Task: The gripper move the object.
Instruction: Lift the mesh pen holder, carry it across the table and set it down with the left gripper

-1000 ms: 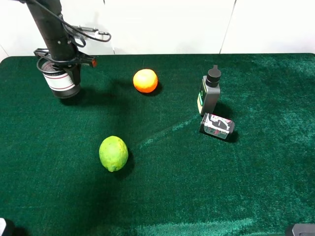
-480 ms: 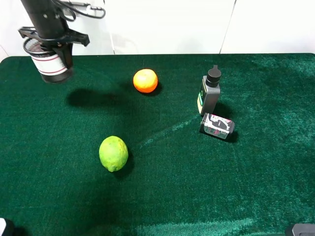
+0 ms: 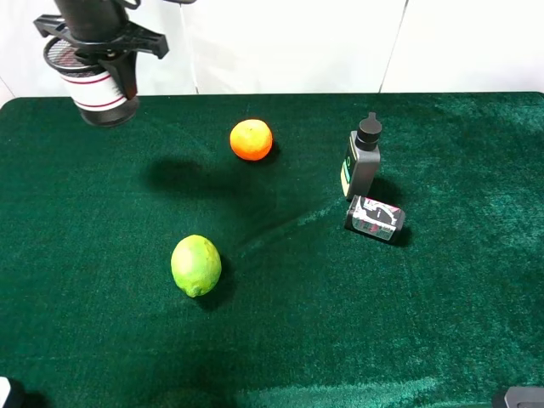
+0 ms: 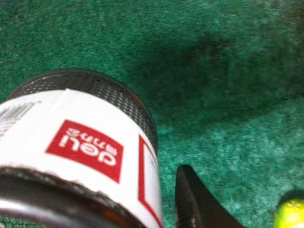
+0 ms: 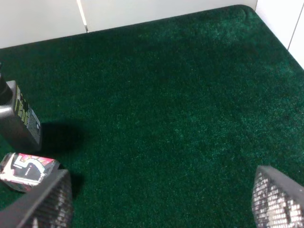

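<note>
Two arms: the left gripper [image 3: 104,53], a black two-fingered claw on a bulky black arm, carries the load. The right gripper [image 5: 159,209] hangs over the right side of the dark green cloth table [image 3: 340,331], well apart from it.
Left jaws: clamped at the rim of the black wire-mesh cylindrical pen cup [image 3: 99,87] with its white band and thin red stripes. One black finger [image 4: 197,204] runs down the outer wall; where the other sits I cannot tell.
Right jaws: wide apart, nothing between them.
Cup's place: off the cloth, in the air over the table's far left corner, with its shadow [image 3: 191,174] on the cloth beside the round orange fruit [image 3: 251,139].
Long axis: near upright, mouth up, slightly tilted.
Relation that counts: the pen cup hangs straight below the left claw, so it goes wherever that arm goes. A set-down would need the base to meet the cloth flat.
Neighbours: a green lime-like fruit [image 3: 196,265], a grey bottle with black cap [image 3: 362,160] and a small dark patterned jar [image 3: 375,218] just beside the bottle, all well apart from the cup.
Risk, as judged: a grip on the rim alone could let the cup swing.
</note>
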Controlling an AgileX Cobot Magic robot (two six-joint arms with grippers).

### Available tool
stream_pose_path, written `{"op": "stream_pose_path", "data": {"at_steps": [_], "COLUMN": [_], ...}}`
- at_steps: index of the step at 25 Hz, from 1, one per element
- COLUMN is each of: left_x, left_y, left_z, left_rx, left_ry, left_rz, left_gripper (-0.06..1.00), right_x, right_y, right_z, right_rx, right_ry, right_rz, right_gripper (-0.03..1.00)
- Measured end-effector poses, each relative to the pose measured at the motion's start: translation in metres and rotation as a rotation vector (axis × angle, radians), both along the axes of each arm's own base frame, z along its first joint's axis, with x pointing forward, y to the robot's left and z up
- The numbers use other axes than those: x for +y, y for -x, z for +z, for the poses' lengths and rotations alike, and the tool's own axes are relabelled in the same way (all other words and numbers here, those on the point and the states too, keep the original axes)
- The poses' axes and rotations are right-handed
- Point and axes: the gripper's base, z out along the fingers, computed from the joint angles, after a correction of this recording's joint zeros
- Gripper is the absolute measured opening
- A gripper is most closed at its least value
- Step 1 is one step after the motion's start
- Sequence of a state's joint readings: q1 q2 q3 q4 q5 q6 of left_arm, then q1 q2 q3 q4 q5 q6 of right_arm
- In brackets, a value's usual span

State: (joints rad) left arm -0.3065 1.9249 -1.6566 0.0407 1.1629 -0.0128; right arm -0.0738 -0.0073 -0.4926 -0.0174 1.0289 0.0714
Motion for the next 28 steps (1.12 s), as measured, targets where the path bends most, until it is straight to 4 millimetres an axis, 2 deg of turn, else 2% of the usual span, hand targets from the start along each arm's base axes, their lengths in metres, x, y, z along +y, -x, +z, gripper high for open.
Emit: {"op": "stream_pose_path", "data": {"at_steps": [10, 20, 28], "left_x": [-0.056, -0.114, -0.158], "left_y": [0.032, 0.071, 0.11], "left_z": [0.021, 0.027, 0.027], "left_rx": [-0.048, -0.053, -0.041], "left_ry": [0.025, 0.045, 0.061], "left_rz": [-0.098, -0.207, -0.294], "left_gripper": [0.13, 0.13, 0.13], "right_x": [0.0, 0.0, 0.0], "right_y": [0.0, 0.0, 0.0], "right_z": [0.0, 0.0, 0.0], "right_rx": [0.0, 0.0, 0.0], "right_ry": [0.0, 0.0, 0.0], "right_rz": [0.0, 0.0, 0.0], "right_gripper": [0.57, 0.57, 0.57]}}
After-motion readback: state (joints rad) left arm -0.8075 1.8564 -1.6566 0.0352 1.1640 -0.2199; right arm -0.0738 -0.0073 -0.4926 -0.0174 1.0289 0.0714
